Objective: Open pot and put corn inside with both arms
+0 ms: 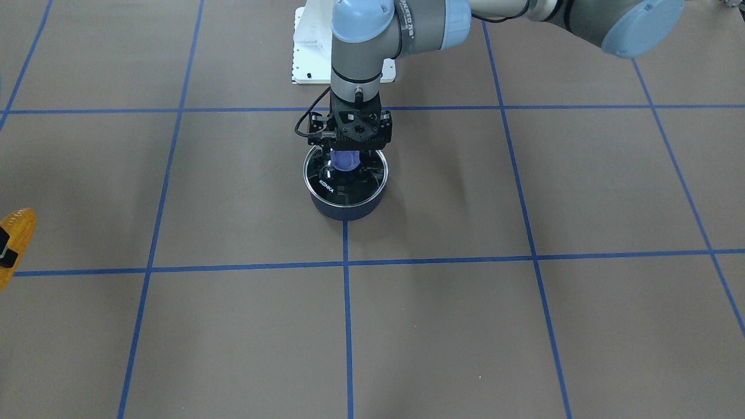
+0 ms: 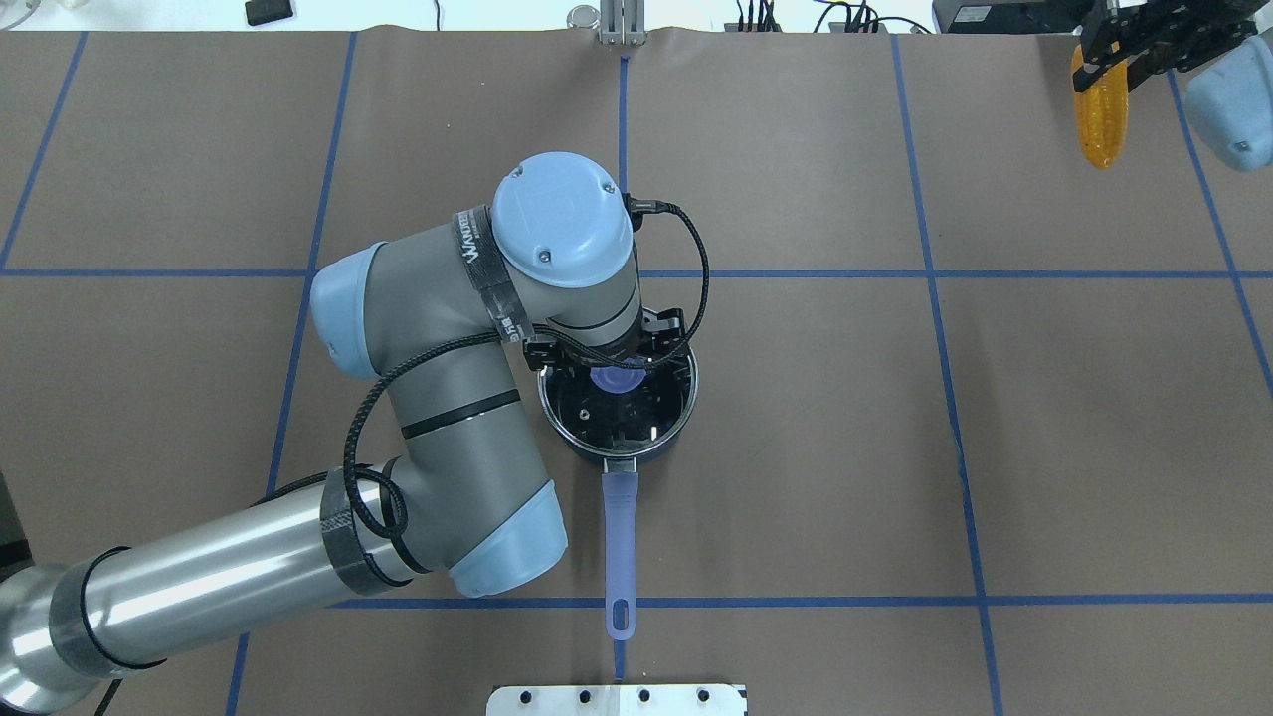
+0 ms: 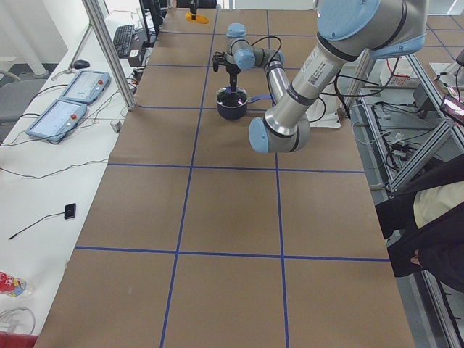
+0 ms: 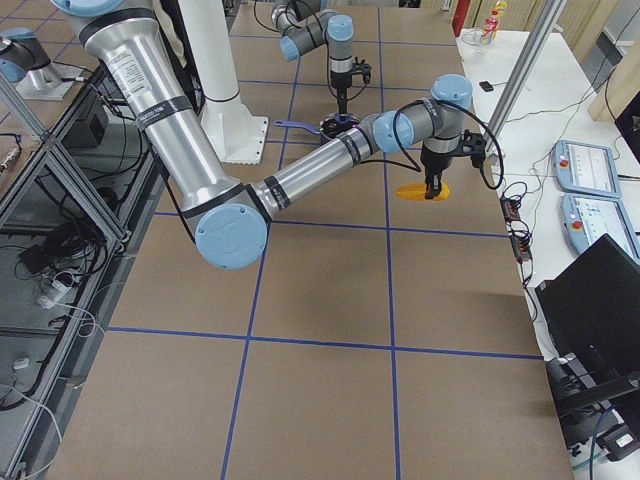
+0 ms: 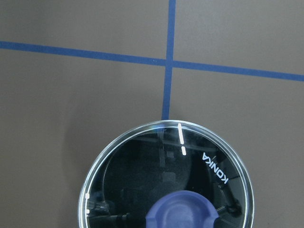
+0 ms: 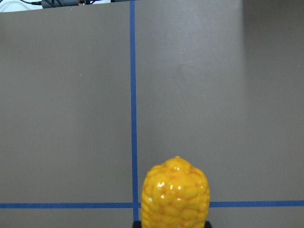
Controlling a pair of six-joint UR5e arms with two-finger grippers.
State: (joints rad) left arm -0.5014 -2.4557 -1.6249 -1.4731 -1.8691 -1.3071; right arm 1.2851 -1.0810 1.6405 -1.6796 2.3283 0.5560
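Note:
A dark blue pot (image 2: 656, 447) stands mid-table with its glass lid (image 1: 326, 186) on, its purple handle (image 2: 619, 537) towards the robot's base. My left gripper (image 1: 347, 166) reaches straight down onto the lid, its jaws open on either side of the purple knob (image 1: 346, 158). The knob (image 5: 180, 213) also shows at the bottom of the left wrist view. My right gripper (image 2: 1104, 65) is shut on the yellow-orange corn (image 2: 1099, 119) and holds it over the table's far right corner, well away from the pot. The corn also shows in the front view (image 1: 16, 230) and the right wrist view (image 6: 175, 194).
A white base plate (image 2: 617, 699) sits at the robot's edge of the table. Blue tape lines (image 1: 347, 326) grid the brown surface. Control tablets (image 3: 72, 87) lie on a side bench, and a person (image 3: 435, 217) stands beside the table.

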